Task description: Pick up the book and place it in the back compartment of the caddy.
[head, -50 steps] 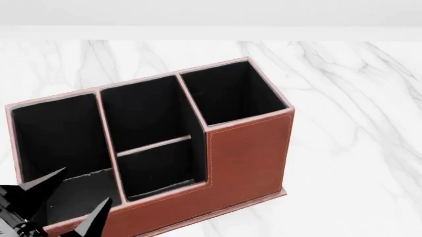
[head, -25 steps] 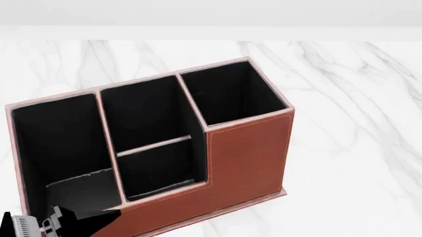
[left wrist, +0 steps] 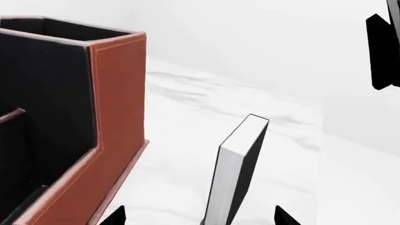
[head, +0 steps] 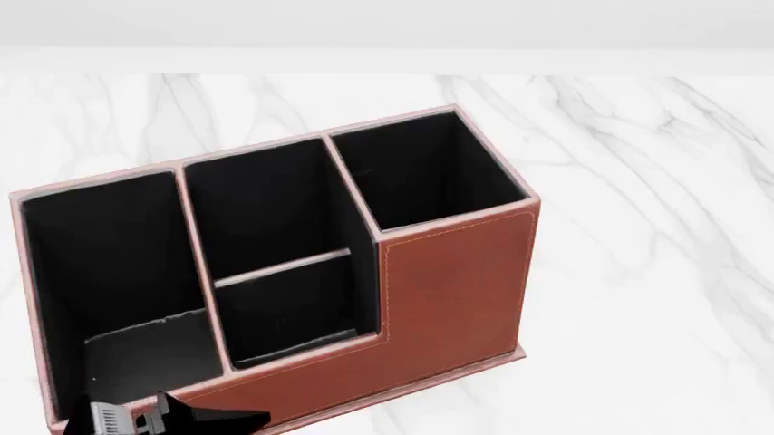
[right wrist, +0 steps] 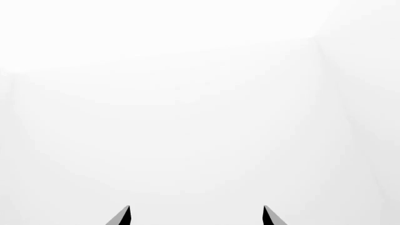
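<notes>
Left wrist view: the book [left wrist: 237, 173] stands on edge on the marble table [left wrist: 181, 154], lower centre, beside the caddy [left wrist: 115, 108] and apart from it; the left gripper [left wrist: 198, 216] is spread wide, its tips either side of the book without touching.

Head view: the caddy [head: 454, 281] fills the middle; the left gripper [head: 181, 419] shows at the bottom left edge.

Right wrist view: the right gripper [right wrist: 196, 216] is apart, holding nothing

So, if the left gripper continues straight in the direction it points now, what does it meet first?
Most likely the book. In the left wrist view it stands on edge between the left gripper fingertips, which are spread wide. The caddy lies off to one side, out of that line. Depth is hard to judge.
</notes>
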{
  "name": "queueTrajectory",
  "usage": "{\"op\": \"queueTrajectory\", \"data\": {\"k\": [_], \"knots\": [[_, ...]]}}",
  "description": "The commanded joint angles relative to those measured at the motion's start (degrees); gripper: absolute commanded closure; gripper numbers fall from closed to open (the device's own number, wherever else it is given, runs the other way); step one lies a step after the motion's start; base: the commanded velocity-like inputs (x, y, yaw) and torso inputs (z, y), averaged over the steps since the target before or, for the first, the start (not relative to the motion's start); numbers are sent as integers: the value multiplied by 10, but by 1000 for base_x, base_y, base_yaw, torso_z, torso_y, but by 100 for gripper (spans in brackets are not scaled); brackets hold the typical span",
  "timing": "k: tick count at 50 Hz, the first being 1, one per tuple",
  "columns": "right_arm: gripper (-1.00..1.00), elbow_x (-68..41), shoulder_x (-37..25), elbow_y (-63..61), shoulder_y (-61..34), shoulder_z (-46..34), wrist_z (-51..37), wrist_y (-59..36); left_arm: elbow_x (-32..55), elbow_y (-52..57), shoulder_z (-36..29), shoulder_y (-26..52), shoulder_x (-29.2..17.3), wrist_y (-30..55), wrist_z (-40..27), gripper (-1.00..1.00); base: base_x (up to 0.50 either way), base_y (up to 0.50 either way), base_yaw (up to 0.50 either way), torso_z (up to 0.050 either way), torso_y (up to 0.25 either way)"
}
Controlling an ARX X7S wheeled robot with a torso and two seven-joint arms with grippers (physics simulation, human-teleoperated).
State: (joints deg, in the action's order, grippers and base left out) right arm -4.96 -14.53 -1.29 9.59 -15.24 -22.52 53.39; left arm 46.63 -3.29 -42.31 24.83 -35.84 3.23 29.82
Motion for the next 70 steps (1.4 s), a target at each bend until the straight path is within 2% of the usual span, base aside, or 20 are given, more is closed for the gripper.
{"op": "queueTrajectory", "data": {"k": [1, 24, 43, 56, 70], "knots": [[-100, -2, -2, 2, -1, -2, 0, 0, -19, -43, -19, 27, 37, 10, 15, -100, 0, 0, 0, 0, 0], [-100, -2, -4, 2, -2, -6, -2, -2, -52, -126, -50, 72, 103, 19, 37, -100, 0, 0, 0, 0, 0], [-100, 0, -5, 2, -2, -8, -4, -1, -66, -156, -63, 93, 129, 20, 48, -100, 0, 0, 0, 0, 0], [-100, 0, -7, 1, -2, -11, -5, -2, -71, -213, -71, 113, 158, 20, 71, -100, 0, 0, 0, 0, 0], [-100, 0, -7, 4, -4, -11, -8, -1, -98, -226, -92, 124, 166, 24, 71, -100, 0, 0, 0, 0, 0]]}}
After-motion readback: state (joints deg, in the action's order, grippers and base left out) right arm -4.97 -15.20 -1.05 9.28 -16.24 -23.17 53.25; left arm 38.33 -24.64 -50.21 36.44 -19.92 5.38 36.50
